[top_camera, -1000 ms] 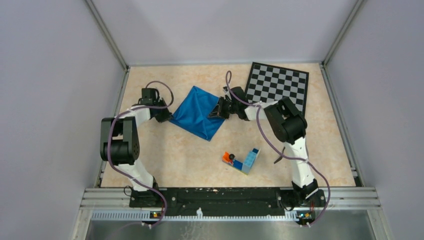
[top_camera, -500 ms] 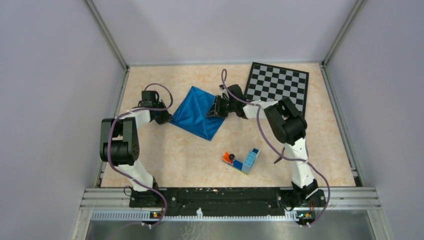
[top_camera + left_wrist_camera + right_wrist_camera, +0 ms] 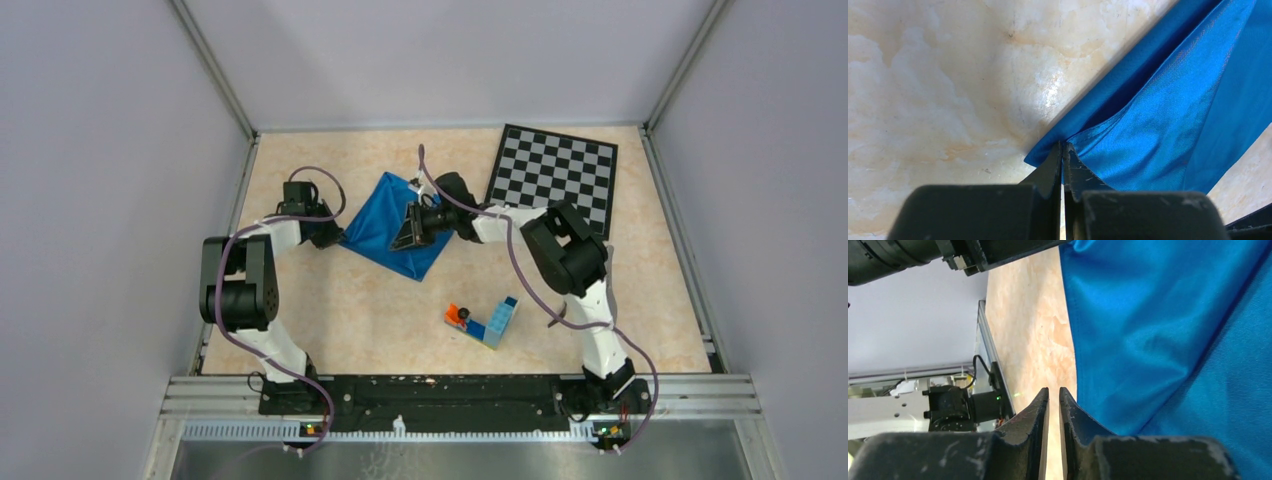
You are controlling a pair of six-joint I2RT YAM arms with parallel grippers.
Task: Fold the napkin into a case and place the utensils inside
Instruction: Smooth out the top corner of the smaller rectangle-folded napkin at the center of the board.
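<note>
over the last second the right hand (image 3: 408,229) has swept leftward, from the napkin's right corner to a spot over the middle of the napkin (image 3: 374,228). the cloth's right side has not drawn in with it, so the blue shape looks as wide as before, with a layer lapped over itself. that reads as the hand moving across empty, with no fold being laid.

in its wrist view the right hand's fingers stand a narrow slit apart. bare table (image 3: 350,310) shows through the gap and the cloth lies just beside them, so it seems to have let the corner go.

the left hand (image 3: 1063,151) has not moved. it stays pinched tight on the napkin's left corner, holding that end down at the left of the table.

the napkin lies at the far middle, between the two hands, left of the chessboard (image 3: 555,170) and well apart from the toy bricks (image 3: 495,322) nearer the arms. i cannot make out the utensils, so the filling step looks a good way off.
</note>
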